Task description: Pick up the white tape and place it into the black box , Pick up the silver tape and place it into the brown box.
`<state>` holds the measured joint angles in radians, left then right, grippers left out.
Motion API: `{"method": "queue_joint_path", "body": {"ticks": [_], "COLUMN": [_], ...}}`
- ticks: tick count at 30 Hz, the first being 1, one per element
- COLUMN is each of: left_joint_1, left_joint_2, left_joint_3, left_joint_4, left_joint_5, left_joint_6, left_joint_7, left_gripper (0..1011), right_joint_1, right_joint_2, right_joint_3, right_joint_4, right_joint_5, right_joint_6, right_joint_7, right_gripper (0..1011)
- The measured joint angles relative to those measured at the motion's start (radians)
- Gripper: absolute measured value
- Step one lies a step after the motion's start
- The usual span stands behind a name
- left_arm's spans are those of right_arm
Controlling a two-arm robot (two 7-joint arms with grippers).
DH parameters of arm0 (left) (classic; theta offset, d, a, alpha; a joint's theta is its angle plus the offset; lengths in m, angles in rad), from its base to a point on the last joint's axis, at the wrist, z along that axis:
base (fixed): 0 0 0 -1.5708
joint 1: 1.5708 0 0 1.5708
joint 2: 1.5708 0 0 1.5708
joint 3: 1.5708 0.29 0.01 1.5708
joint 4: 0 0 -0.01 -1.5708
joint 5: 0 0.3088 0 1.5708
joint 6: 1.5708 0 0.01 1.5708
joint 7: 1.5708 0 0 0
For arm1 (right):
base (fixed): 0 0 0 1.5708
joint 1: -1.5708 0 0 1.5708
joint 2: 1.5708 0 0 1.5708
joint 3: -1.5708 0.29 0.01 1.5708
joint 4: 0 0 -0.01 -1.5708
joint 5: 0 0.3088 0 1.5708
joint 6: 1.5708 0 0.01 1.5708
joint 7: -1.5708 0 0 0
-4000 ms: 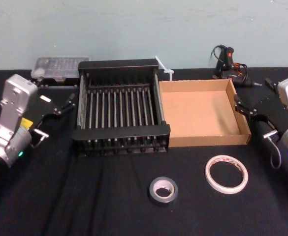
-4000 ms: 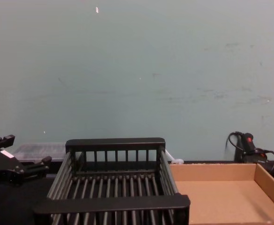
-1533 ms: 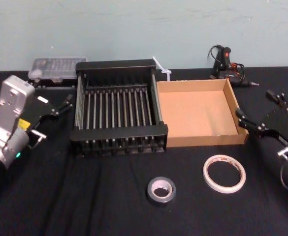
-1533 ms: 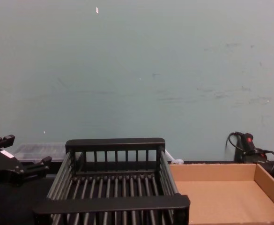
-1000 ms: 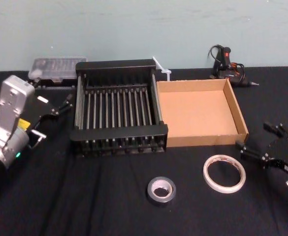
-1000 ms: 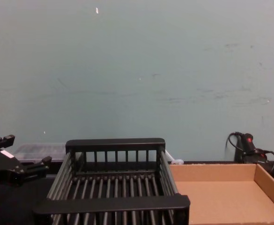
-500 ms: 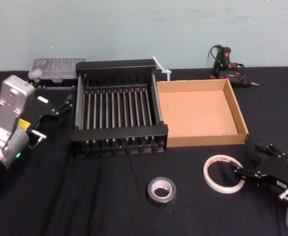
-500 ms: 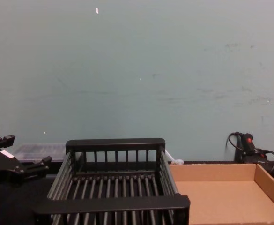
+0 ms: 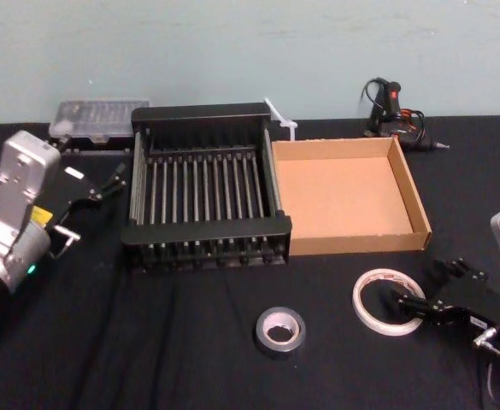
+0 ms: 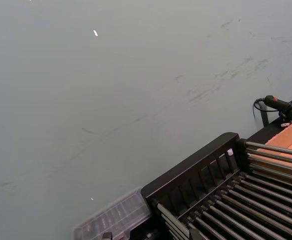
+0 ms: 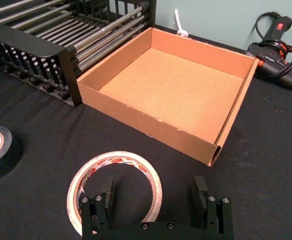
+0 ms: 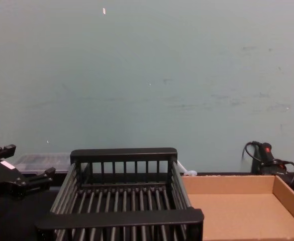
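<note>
Right tool (image 9: 427,289) has swung down from beside the brown box (image 9: 350,198) to the white tape (image 9: 388,301).
Its fingers stand apart, one over the roll's hole, one outside the rim. White tape and silver tape (image 9: 280,331) lie on the tabletop (image 9: 147,342) before the two boxes. Left tool (image 9: 104,186) hangs open beside the black box.

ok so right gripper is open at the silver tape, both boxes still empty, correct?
Not quite: the right gripper is open at the white tape, not the silver tape, which lies apart nearer the table's middle. The head and right wrist views show it, one finger over the roll's hole. The black box and brown box are empty.
</note>
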<state>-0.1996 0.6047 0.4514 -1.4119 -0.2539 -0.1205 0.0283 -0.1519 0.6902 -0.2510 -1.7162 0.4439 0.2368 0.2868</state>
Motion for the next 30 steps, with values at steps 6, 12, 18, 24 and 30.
{"method": "queue_joint_path", "body": {"ticks": [6,12,18,24,30], "left_joint_1": [0.000,0.000,0.000,0.000,0.000], "left_joint_2": [0.000,0.000,0.000,0.000,0.000], "left_joint_3": [0.000,0.000,0.000,0.000,0.000], "left_joint_4": [0.000,0.000,0.000,0.000,0.000], "left_joint_5": [0.000,0.000,0.000,0.000,0.000], "left_joint_6": [0.000,0.000,0.000,0.000,0.000], "left_joint_7": [0.000,0.000,0.000,0.000,0.000], "left_gripper": [1002,1001,1001,1001,1001], "right_joint_1": [0.005,0.015,0.030,0.042,0.048], "right_joint_2": [-0.014,-0.030,-0.047,-0.060,-0.069], "right_joint_3": [0.005,0.009,0.009,0.008,0.009], "right_joint_4": [0.011,0.025,0.045,0.061,0.070], "right_joint_5": [-0.009,-0.023,-0.041,-0.056,-0.066], "right_joint_6": [0.012,0.023,0.032,0.041,0.045], "right_joint_7": [0.011,0.022,0.035,0.047,0.055], "right_gripper": [1002,1002,1002,1002,1002]}}
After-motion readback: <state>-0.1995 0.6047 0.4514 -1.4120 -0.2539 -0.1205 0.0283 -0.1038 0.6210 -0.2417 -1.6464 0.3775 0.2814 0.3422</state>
